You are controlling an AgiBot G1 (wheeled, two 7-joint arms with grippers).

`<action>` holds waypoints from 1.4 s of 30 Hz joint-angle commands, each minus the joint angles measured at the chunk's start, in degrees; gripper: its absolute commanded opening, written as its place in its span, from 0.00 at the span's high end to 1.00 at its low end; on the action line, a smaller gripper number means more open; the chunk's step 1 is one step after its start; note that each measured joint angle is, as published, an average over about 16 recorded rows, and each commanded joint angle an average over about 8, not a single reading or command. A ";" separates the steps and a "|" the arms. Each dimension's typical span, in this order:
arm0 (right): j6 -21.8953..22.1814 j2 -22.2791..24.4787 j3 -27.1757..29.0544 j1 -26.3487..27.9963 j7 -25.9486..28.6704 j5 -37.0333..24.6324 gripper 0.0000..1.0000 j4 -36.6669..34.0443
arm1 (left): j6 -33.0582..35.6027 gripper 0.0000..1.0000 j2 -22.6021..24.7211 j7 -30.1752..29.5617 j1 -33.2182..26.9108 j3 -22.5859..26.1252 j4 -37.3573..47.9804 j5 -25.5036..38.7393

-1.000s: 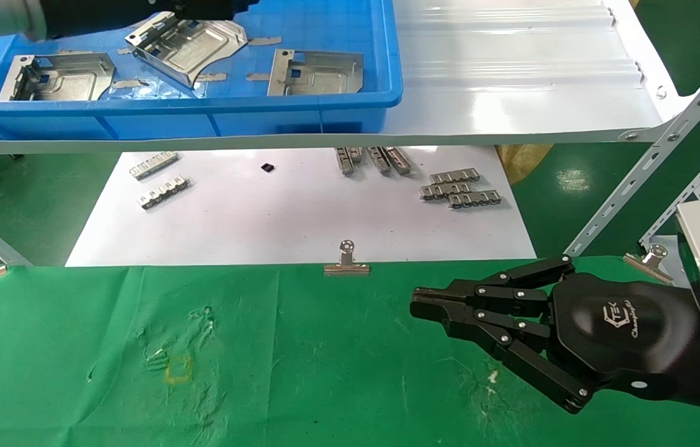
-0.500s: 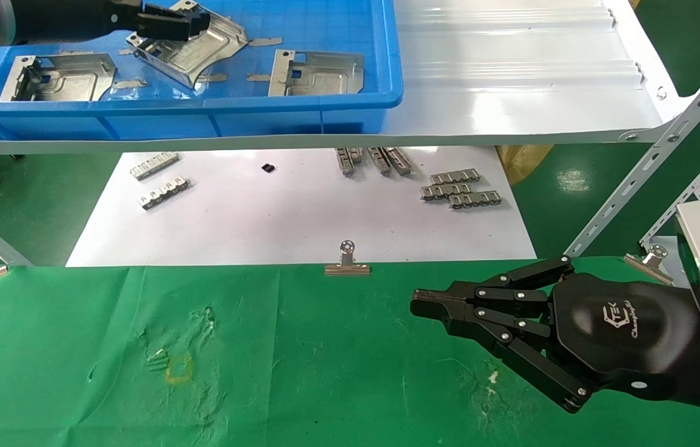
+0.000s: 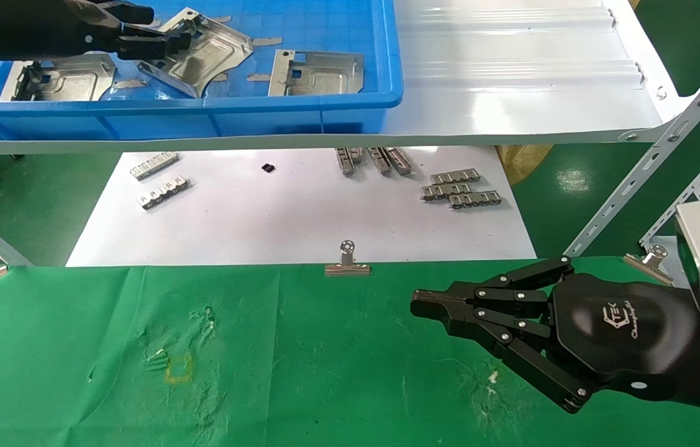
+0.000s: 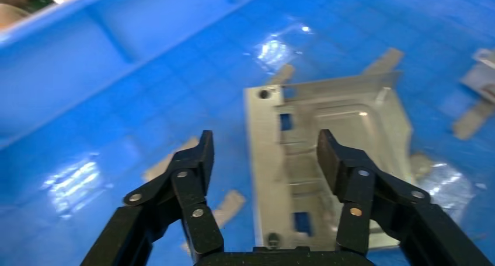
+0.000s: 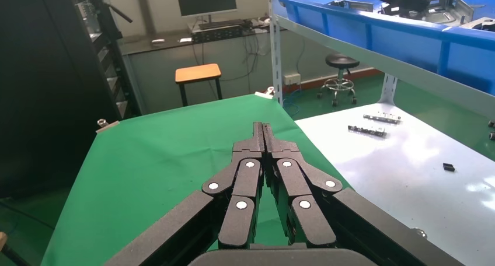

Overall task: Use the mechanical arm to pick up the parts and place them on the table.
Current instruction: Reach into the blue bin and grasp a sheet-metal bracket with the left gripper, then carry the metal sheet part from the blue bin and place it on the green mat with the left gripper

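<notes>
Three silver parts lie in a blue bin: one at the left [image 3: 61, 77], one in the middle [image 3: 207, 53], one at the right [image 3: 318, 71]. My left gripper [image 3: 179, 42] is over the bin at the middle part. In the left wrist view this gripper [image 4: 264, 146] is open, and its jaws straddle the perforated flange of that part [image 4: 344, 120]. My right gripper [image 3: 418, 305] is shut and empty, parked well above the green table [image 3: 300, 372]. It also shows in the right wrist view [image 5: 263, 129].
The blue bin [image 3: 200, 102] stands on a glossy white shelf [image 3: 511, 81]. Below it lies a white paper sheet [image 3: 300, 217] with small ridged strips [image 3: 458, 189]. A binder clip [image 3: 346, 261] holds the cloth's far edge. A slanted shelf strut [image 3: 654, 161] stands at the right.
My left gripper has drawn back to the left over the bin. The middle part has shifted and turned a little. The right arm has not moved.
</notes>
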 commanded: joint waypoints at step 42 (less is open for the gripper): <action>0.00 0.00 0.00 0.00 0.00 0.00 0.00 0.00 | 34.34 1.00 -14.15 15.16 6.82 -1.21 -21.20 -16.90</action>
